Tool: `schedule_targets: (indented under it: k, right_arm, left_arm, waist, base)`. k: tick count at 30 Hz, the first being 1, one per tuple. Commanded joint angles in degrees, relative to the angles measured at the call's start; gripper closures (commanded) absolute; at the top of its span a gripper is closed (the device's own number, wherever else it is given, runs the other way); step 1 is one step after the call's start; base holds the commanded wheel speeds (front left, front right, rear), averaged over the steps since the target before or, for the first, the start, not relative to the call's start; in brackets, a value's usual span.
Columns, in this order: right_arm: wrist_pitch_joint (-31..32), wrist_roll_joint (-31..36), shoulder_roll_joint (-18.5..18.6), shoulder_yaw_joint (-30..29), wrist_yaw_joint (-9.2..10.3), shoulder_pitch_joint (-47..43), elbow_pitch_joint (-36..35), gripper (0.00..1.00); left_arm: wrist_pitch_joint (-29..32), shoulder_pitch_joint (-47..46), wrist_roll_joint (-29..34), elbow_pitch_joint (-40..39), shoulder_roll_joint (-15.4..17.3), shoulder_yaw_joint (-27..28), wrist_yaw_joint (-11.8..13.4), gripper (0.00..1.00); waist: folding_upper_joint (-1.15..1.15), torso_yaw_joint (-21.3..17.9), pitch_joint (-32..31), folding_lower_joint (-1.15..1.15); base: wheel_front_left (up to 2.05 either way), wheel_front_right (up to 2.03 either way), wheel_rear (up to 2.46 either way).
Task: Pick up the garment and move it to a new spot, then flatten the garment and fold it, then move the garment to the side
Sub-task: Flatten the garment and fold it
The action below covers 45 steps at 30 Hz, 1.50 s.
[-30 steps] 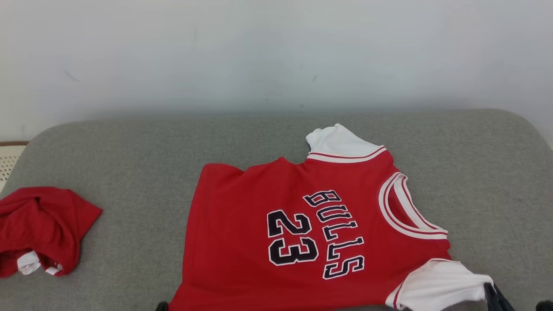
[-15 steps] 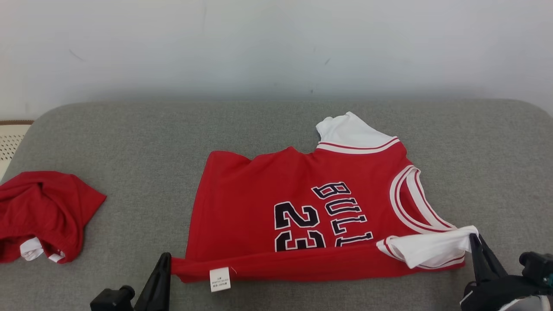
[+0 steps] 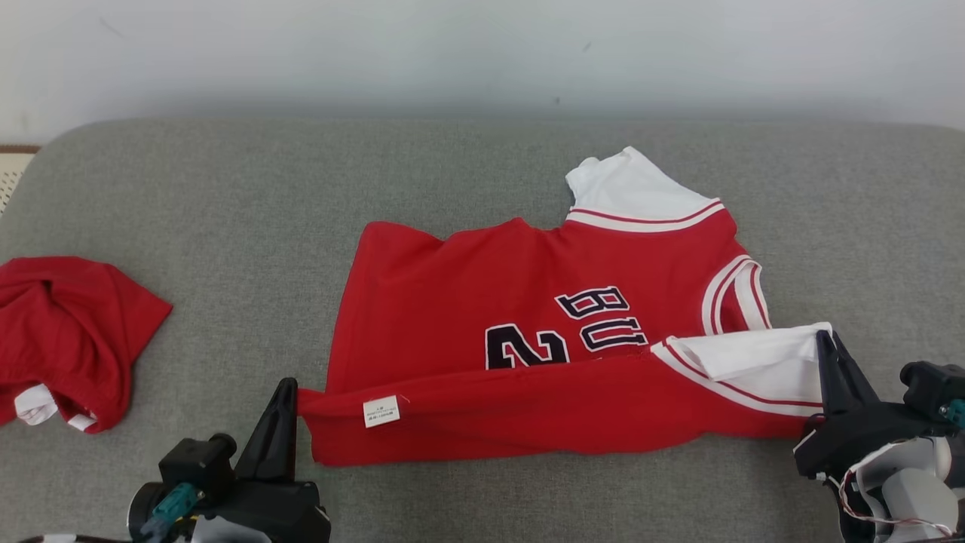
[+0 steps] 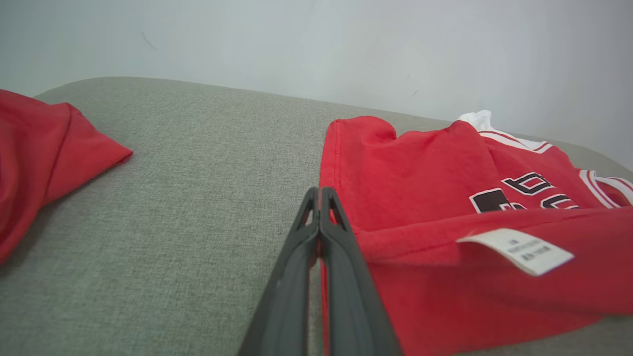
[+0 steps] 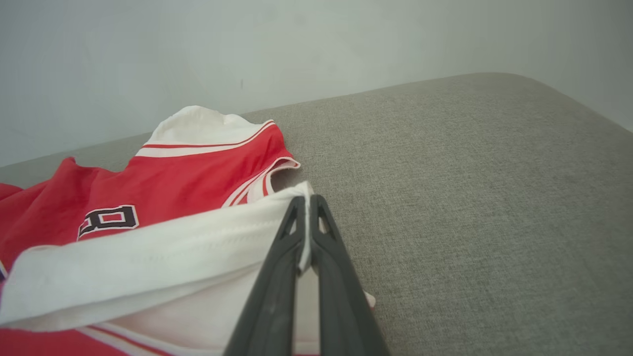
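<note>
Well left of jersey (image 3: 467, 302), crumpled cloth (image 3: 71, 332)

grey fabric couch (image 3: 188, 211) against plain pale wall (image 3: 452, 45).

Left claw (image 3: 287, 386) and right claw (image 3: 822, 337) both pinched shut, pointing forward

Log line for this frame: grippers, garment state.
phase: fold | left gripper: shut on jersey hem | right gripper: shut on jersey sleeve | jersey: near edge folded over lettering
</note>
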<state>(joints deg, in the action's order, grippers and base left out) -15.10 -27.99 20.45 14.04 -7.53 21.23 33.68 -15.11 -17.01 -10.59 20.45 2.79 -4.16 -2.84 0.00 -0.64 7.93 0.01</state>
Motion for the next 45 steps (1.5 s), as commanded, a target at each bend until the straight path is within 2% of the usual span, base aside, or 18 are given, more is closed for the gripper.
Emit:
schedule_targets:
  k: [1,5,6,7,8,9,10,18,24,34,45]
  right_arm:
    - [-0.03,0.48,-0.03,-0.17,0.08,0.8,0.4,1.0]
    - [-0.03,1.03,-0.16,-0.35,0.08,2.75,1.85,1.0]
    - [-0.03,1.09,-0.24,-0.32,0.08,3.01,2.05,0.96]
    - [-0.03,1.14,-0.36,-0.42,0.08,3.27,2.42,0.66]
    - [-0.03,1.29,-0.46,-0.51,0.08,3.61,2.63,0.03]
    - [-0.03,1.45,-0.55,-0.75,0.08,3.99,2.7,0.0]
    - [-0.03,1.59,-0.65,-0.97,0.08,4.21,2.73,0.0]
    - [-0.02,5.13,-2.16,-6.07,0.08,3.64,0.88,0.0]
    - [-0.02,6.74,-3.66,-9.27,0.08,0.08,-0.95,0.0]
    - [-0.02,5.46,-4.97,-8.23,0.08,-7.63,-2.72,0.0]
    - [-0.02,5.4,-6.18,-9.73,0.08,-9.68,0.56,0.0]
  left_arm:
    - [-0.08,-1.05,0.34,0.57,0.22,-0.04,0.35,1.0]
    - [-0.08,-2.79,0.02,1.8,0.22,-0.71,0.58,1.0]
    - [-0.08,-3.21,-0.15,1.98,0.22,-0.77,0.63,1.0]
    - [-0.08,-3.48,-0.27,2.16,0.23,-0.79,0.69,0.87]
    - [-0.08,-3.68,-0.42,2.33,0.22,-0.88,0.78,0.55]
    - [-0.08,-3.89,-0.71,2.62,0.22,-0.95,0.85,0.29]
    - [-0.08,-4.04,-0.91,2.73,0.22,-1.0,0.97,0.0]
    - [-0.08,-4.2,-1.48,2.71,0.21,-0.84,2.76,0.0]
    - [-0.08,-1.36,-1.4,1.62,0.2,-0.53,2.77,0.0]
    - [-0.08,4.62,-1.68,-0.93,0.19,0.43,3.15,0.0]
    - [-0.08,6.44,-2.18,-1.42,0.19,-0.94,2.82,0.0]
  waist:
    - [0.0,0.37,0.88,-0.01]
    - [0.0,0.52,1.9,-0.01]
    - [0.0,0.53,2.12,-0.01]
    - [0.0,0.54,2.26,-0.01]
    - [0.0,0.55,2.48,-0.01]
    - [0.0,0.57,2.63,-0.01]
    - [0.0,0.58,2.78,-0.01]
    - [0.0,0.54,3.24,-0.01]
    - [0.0,0.7,2.03,-0.01]
    - [0.0,0.18,-0.41,-0.01]
    - [0.0,0.5,-1.16,-0.01]
  base:
    - [0.0,0.0,0.0]
    - [0.0,0.0,0.0]
    - [0.0,0.0,0.0]
    - [0.0,0.0,0.0]
    - [0.0,0.0,0.0]
    - [0.0,0.0,0.0]
    - [0.0,0.0,0.0]
    - [0.0,0.0,0.0]
    - [0.0,0.0,0.0]
    - [0.0,0.0,0.0]
    - [0.0,0.0,0.0]
